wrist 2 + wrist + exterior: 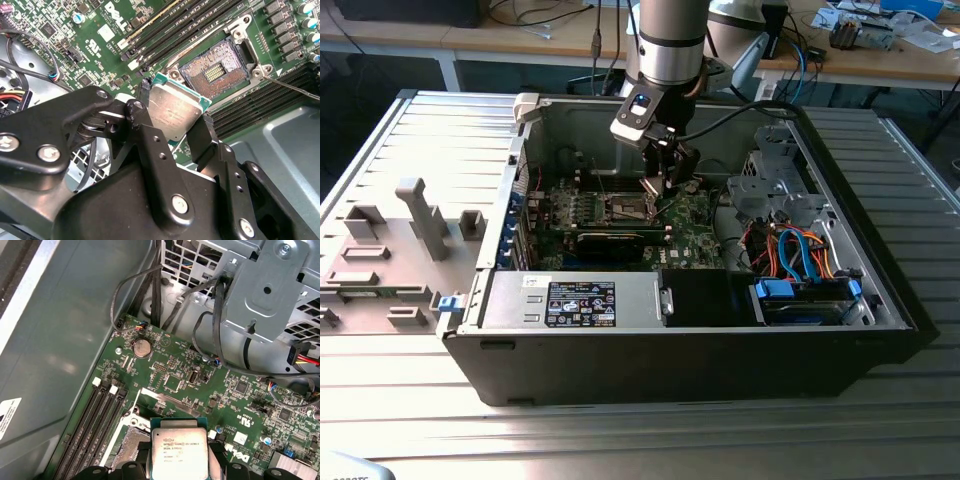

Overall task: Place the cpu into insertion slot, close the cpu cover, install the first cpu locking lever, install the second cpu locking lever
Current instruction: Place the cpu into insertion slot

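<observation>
Ribbed grey table [620, 440] bears an open computer case [720, 372]; end effector [173, 116] grips the cpu [179, 452].

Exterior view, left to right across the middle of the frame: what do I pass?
grey upright blocks outside the case → silver box with a black label → gripper above the green board, gripping the cpu as the second wrist view shows → metal drive cage

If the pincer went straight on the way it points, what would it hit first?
Likely the insertion slot, or its rim: the cpu held in the pincer hangs just off it, depth unclear.
</observation>
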